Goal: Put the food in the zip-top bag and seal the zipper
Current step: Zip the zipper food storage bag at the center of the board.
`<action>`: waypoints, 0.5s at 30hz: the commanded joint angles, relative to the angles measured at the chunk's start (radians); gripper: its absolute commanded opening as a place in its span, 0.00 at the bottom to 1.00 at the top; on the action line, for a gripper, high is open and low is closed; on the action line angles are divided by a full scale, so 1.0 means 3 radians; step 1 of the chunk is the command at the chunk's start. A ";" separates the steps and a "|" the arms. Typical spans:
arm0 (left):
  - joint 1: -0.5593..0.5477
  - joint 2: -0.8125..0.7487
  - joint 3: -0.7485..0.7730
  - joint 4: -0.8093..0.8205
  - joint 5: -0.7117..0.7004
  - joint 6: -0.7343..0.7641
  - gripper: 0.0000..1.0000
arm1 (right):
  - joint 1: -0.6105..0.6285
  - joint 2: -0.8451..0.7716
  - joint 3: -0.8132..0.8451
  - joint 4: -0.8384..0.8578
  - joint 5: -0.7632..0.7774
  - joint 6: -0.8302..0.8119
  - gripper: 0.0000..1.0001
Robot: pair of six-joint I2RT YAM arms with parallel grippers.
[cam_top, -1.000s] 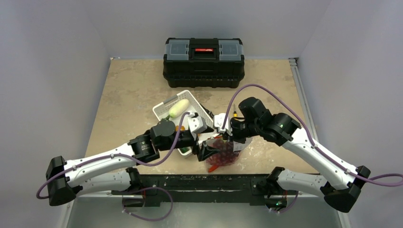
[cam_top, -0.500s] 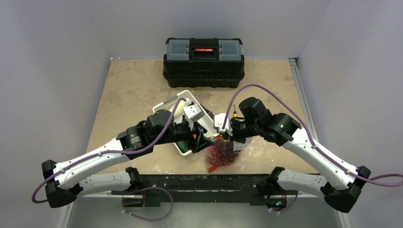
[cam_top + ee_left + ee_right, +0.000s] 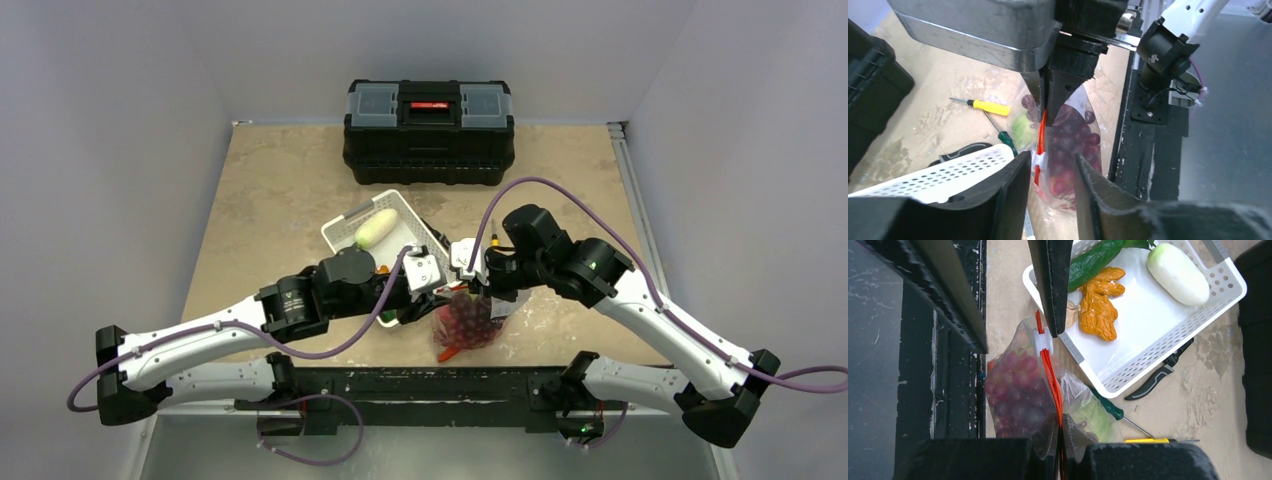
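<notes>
Sealing step, by look of it. Right pincer (image 3: 1062,439) clamped shut on zipper (image 3: 1053,382) end. Left pincer (image 3: 1050,170) open, straddling white slider (image 3: 1037,161), holding nothing. Next: close on slider, draw it along strip. Zip-top bag (image 3: 1013,405) clear, crinkly, just beside basket (image 3: 1158,345), holding grapes (image 3: 1015,392) and cabbage (image 3: 1095,420). Cucumber (image 3: 1093,260) and white oblong (image 3: 1178,272) lie in basket, not bagged.

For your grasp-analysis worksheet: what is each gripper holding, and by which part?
Right gripper pinches the zip-top bag by its zipper; left gripper, open astride it, holds nothing.

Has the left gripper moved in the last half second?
Yes. The left gripper has risen slightly and turned, staying by the zipper.
</notes>
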 commanded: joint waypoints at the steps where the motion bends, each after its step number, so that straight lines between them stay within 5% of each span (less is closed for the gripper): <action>1: -0.0053 -0.0031 -0.0138 0.0403 -0.0112 0.0365 0.32 | -0.0010 -0.0056 0.0084 0.0194 -0.0070 -0.0008 0.00; 6: -0.0064 -0.0059 -0.0310 0.0655 0.0014 0.0533 0.26 | -0.0010 -0.0060 0.0095 0.0200 -0.0073 -0.0013 0.00; 15: -0.0064 -0.0068 -0.0371 0.0591 -0.0036 0.0482 0.42 | -0.0010 -0.0077 0.0083 0.0197 -0.0057 -0.0020 0.00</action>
